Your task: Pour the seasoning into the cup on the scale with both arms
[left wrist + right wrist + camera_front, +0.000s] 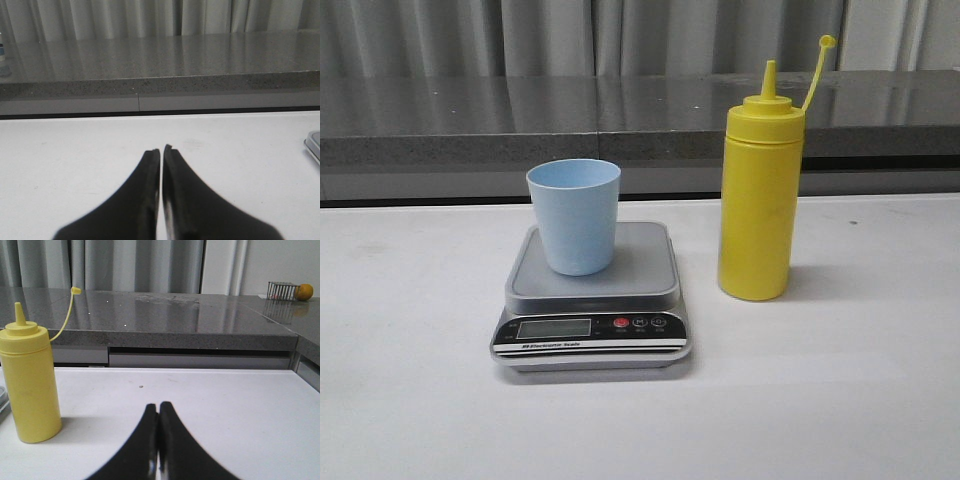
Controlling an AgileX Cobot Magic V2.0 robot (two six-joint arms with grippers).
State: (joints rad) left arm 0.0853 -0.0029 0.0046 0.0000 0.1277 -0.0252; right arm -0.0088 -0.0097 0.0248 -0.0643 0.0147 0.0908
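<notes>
Both hands pressed together, empty, right hand (159,412) apart from seasoning bottle (31,382), left hand (162,155) near scale (313,145).

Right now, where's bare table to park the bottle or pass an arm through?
Bare white table lies left of the scale, in front of it, and right of the yellow squeeze bottle. The narrow strip between scale and bottle is the crowded spot. The blue cup occupies the platform. Left gripper and right gripper sit closed over open table.
</notes>
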